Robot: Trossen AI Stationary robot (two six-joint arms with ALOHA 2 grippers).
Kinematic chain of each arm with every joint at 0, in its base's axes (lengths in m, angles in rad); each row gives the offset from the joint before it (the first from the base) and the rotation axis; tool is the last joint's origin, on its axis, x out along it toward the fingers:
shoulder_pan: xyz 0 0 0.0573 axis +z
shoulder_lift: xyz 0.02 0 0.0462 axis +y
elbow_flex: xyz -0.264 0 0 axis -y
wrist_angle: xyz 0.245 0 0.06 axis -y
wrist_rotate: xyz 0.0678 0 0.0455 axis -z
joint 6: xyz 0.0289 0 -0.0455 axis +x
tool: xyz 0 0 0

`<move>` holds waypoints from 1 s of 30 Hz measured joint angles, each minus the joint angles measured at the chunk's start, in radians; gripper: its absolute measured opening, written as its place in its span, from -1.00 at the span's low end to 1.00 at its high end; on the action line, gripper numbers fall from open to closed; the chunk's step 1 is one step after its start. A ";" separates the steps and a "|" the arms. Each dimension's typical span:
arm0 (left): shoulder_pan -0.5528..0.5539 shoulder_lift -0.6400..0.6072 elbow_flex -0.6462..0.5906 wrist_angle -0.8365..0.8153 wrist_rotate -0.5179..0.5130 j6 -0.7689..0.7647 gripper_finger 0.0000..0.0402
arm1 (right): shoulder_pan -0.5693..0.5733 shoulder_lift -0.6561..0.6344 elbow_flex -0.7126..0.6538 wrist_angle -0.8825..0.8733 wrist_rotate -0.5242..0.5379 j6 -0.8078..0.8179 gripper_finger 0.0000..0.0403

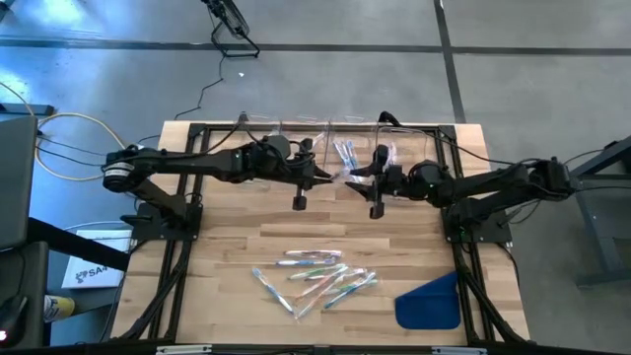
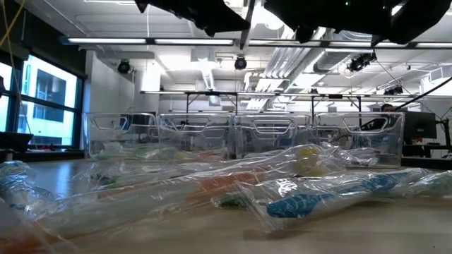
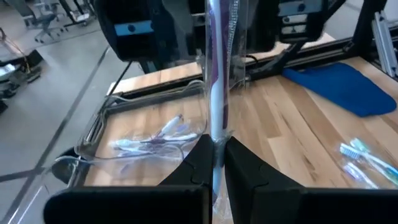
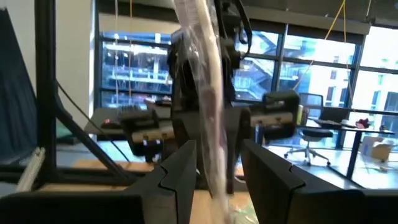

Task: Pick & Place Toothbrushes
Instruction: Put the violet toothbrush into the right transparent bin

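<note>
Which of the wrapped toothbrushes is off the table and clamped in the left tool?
The purple-and-white toothbrush in clear wrap, standing upright in the left tool over the clear bin. The other toothbrushes lie loose on the wooden table or in the clear bins.

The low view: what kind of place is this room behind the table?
Probably an open lab or industrial workspace: exposed ceiling pipes and strip lights, large windows, and further workbenches behind the clear bins.

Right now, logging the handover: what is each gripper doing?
Left gripper: shut on a wrapped toothbrush.
Right gripper: open around the same toothbrush, fingers not touching it.
</note>
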State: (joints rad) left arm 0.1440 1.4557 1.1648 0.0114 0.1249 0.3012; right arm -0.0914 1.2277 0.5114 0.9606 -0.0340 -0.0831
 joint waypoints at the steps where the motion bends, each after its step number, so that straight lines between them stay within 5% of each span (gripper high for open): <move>1: 0.000 0.007 0.000 0.000 0.000 -0.004 -0.95 | 0.000 0.009 0.000 0.016 -0.001 0.009 -0.40; 16: 0.000 0.071 0.000 0.097 0.076 -0.022 -0.95 | 0.000 0.030 0.000 0.027 -0.050 0.030 -0.41; 30: -0.001 0.071 0.000 0.105 0.077 -0.043 -0.95 | 0.000 0.030 0.001 0.055 -0.096 0.036 -0.68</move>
State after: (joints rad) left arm 0.1432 1.5265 1.1648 0.1162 0.2024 0.2584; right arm -0.0917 1.2579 0.5119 1.0157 -0.1297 -0.0475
